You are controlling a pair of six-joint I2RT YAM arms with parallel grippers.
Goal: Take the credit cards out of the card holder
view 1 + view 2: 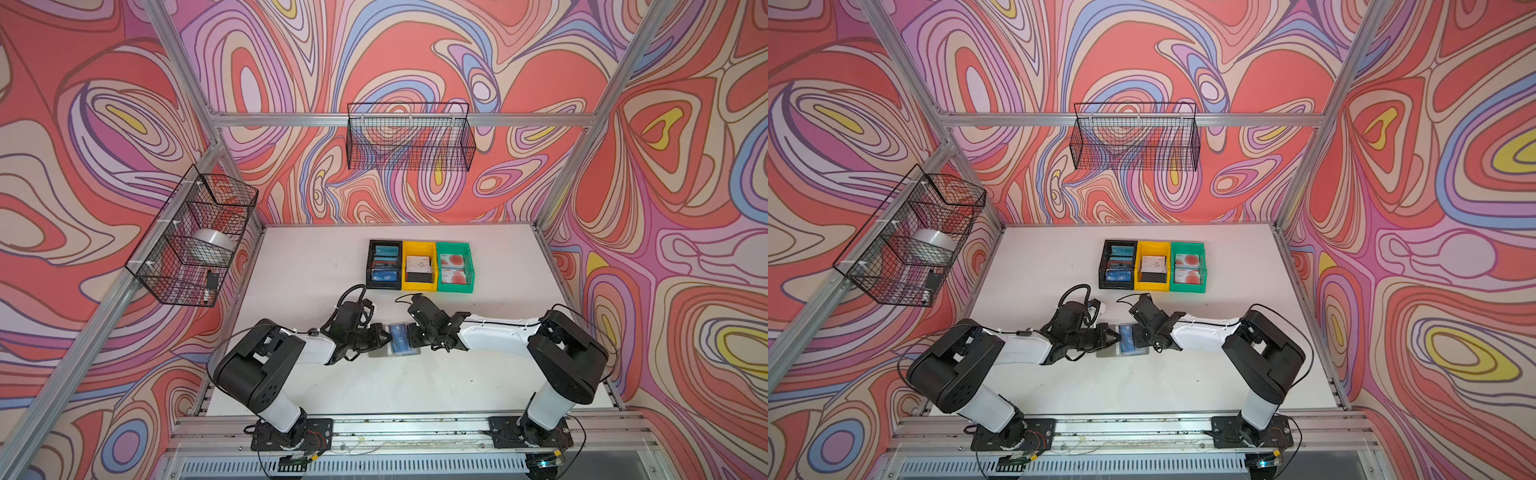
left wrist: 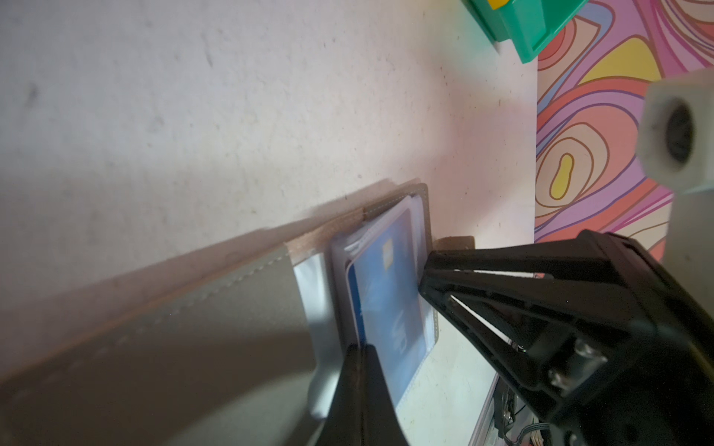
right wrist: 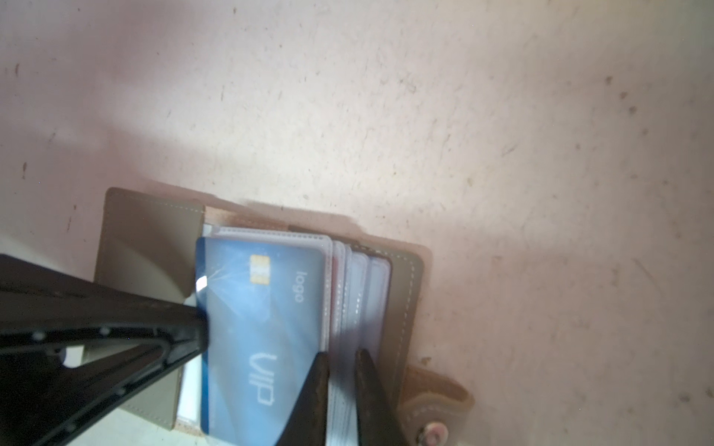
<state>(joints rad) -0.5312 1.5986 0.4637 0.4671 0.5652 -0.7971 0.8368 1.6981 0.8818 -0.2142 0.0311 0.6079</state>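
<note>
Grey card holder (image 1: 376,354) lying open mid-worktop (image 1: 311,270), between both arms, left pincer (image 2: 361,349) pressed together on the edge of a blue card (image 3: 262,328) atop it, right pincer (image 3: 342,357) clamped on the card holder's stack of clear pockets (image 3: 347,278).

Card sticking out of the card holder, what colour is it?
The card is blue, clearest in the right wrist view.

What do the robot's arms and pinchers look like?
The left arm and right arm are white tubes with chunky black joints. Thin black cables loop near the wrists. The left gripper and right gripper are black, each with two pointed fingers built like hollow triangles.
</note>
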